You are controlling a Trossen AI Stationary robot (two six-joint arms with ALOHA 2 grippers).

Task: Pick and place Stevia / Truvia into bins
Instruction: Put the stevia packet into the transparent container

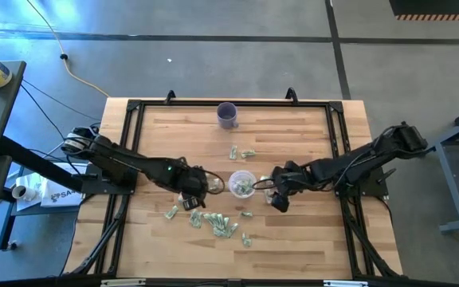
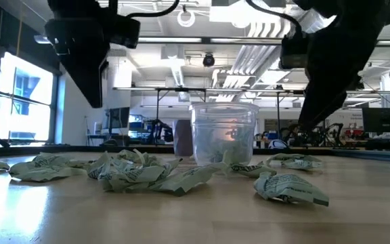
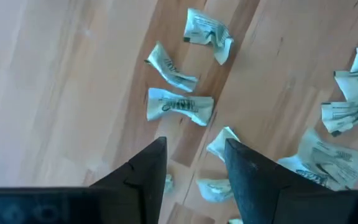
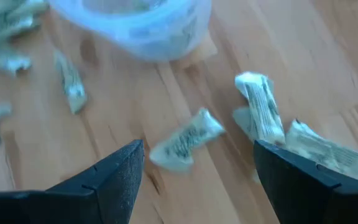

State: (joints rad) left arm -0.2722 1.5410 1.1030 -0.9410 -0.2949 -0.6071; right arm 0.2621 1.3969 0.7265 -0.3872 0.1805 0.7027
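Nearest the low camera, a crumpled Stevia / Truvia sachet (image 2: 291, 188) is seen lying flat on the wooden table (image 1: 309, 239), with more sachets (image 2: 124, 171) strewn in a loose line to its left and the clear cup (image 2: 223, 132) standing behind them at mid-table. From above, going left to right, the left gripper (image 1: 191, 200) is held just over the near-left scatter of sachets (image 1: 213, 222), its fingers (image 3: 143, 168) parted only narrowly and nothing gripped between them; a pale green sachet (image 3: 179, 106) is shown a little ahead of them on the bare wood. The clear cup (image 1: 241, 184) is placed between the two arms and already holds several sachets, while a few more (image 1: 243, 152) are left farther back, towards the purple cup (image 1: 227, 115) at the far edge. To the right of the clear cup, the right gripper (image 1: 278, 200) is poised above the table with its fingers (image 4: 114, 177) spread wide and empty, a twisted sachet (image 4: 185, 140) lying between them below. The sachets are judged to be very light, soft paper, easily slid or flicked aside and prone to slipping out of a loose pinch. Being creased and slightly raised from the wood, each is best taken across its short width at the middle, where a fold stands proud, and not at a flat end.
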